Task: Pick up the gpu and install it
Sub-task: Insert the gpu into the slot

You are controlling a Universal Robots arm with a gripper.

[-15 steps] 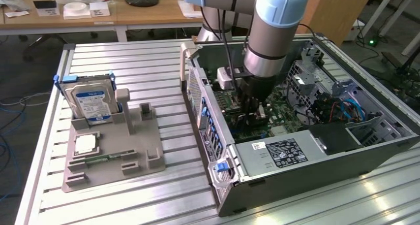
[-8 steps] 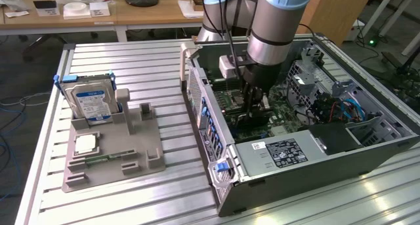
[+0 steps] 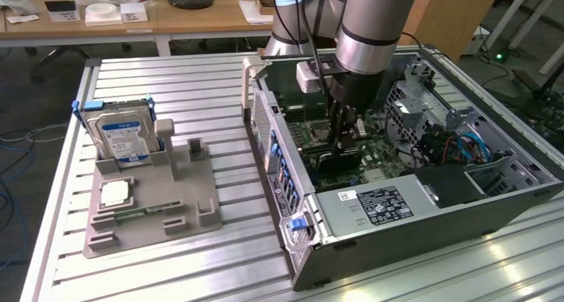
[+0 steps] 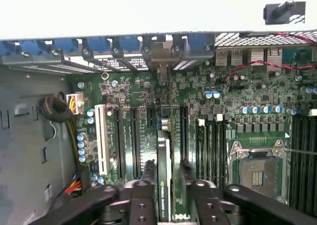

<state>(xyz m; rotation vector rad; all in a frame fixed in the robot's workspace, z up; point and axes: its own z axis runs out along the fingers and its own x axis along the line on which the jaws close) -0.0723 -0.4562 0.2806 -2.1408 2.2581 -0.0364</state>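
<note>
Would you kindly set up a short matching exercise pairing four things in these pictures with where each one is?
Things:
1. graphics card
2. hard drive
3. computer case
4. hand

Places:
A. upright in the grey holder
B. lying open on the metal table
C. on edge over the green board, between the fingers
D. lowered inside the case, part open around the card

Pairs: 1-C, 2-A, 3-B, 4-D

gpu (image 4: 164,180) upper edge between claw (image 4: 168,197) fingers.
</note>
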